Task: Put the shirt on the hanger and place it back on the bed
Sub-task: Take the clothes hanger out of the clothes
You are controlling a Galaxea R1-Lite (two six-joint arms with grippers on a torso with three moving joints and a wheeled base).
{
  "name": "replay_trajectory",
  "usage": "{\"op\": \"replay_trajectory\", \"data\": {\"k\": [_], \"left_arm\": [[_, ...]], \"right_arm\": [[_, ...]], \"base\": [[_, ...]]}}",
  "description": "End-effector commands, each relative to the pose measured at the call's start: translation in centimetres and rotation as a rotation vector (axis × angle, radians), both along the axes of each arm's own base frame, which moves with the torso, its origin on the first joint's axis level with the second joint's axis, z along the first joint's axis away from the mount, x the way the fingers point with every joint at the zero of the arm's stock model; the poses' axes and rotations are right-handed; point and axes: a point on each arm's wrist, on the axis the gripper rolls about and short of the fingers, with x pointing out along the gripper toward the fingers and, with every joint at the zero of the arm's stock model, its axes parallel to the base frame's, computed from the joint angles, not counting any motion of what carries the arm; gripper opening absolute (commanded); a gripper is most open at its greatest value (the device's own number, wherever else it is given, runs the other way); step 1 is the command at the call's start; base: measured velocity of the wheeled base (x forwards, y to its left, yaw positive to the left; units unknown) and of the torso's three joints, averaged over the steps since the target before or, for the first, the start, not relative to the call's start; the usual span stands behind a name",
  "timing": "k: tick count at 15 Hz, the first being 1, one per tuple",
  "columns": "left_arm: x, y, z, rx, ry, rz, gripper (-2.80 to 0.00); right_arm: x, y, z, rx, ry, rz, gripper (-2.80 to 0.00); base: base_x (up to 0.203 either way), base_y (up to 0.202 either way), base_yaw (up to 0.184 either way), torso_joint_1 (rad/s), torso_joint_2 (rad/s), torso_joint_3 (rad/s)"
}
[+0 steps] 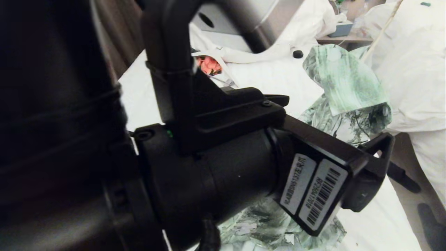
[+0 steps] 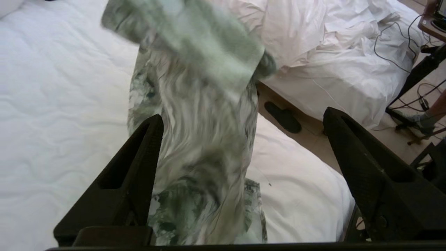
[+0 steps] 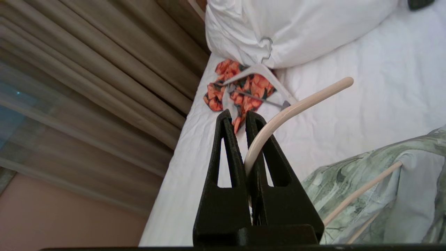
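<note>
The green-and-white shirt (image 1: 348, 87) hangs in the air over the bed (image 1: 379, 223), and its lower part lies crumpled on the sheet. In the right wrist view my right gripper (image 3: 239, 114) is shut on the curved hook of the cream hanger (image 3: 296, 104). A hanger arm runs under the shirt (image 3: 383, 174) there. My left gripper (image 2: 243, 115) is open, with the shirt (image 2: 198, 122) hanging just in front of one finger (image 2: 146, 157) and nothing gripped. The left arm (image 1: 226, 167) fills much of the head view. The right gripper is out of that view.
An orange-and-black garment (image 3: 244, 83) with a thick white hanger (image 3: 258, 69) lies near the pillow (image 3: 296, 28), beside the curtain (image 3: 104, 69). A second bed with a rumpled duvet (image 2: 348, 69) stands across a floor gap holding a dark slipper (image 2: 283, 116). Cables (image 2: 393, 45) trail there.
</note>
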Motion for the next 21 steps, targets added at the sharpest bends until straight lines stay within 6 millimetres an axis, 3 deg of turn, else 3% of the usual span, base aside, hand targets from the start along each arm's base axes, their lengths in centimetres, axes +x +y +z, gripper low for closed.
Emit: {"op": "replay_trajectory", "data": {"k": [1,3,4,10,16,21], "left_arm": [[-0.4,1.8,0.5,-0.023,-0.007,0.005,0.0],[-0.6,2.7,0.3,-0.023,-0.008,0.02,0.0],[-0.5,2.9,0.4,-0.025,-0.011,0.036,-2.8],[-0.2,4.8,0.6,-0.03,-0.033,0.084,-2.8],[0.0,8.3,-0.3,-0.039,-0.03,0.151,-2.8],[0.4,8.0,-0.3,-0.034,-0.029,0.165,-2.8]], "right_arm": [[-0.1,-0.2,0.5,0.0,-0.022,-0.008,-2.8],[0.1,-0.5,1.1,-0.02,-0.054,-0.038,-2.8],[0.4,-0.4,1.1,-0.029,-0.056,-0.041,-2.8],[1.4,0.2,0.6,-0.177,-0.087,-0.072,-2.8],[2.4,1.4,0.0,-0.335,-0.102,-0.15,-2.8],[2.6,1.7,0.5,-0.301,-0.107,-0.176,-2.8]], "base": [[0.0,0.0,0.0,0.0,0.0,0.0],[0.0,0.0,0.0,0.0,0.0,0.0],[0.0,0.0,0.0,0.0,0.0,0.0],[0.0,0.0,0.0,0.0,0.0,0.0],[0.0,0.0,0.0,0.0,0.0,0.0],[0.0,0.0,0.0,0.0,0.0,0.0]]}}
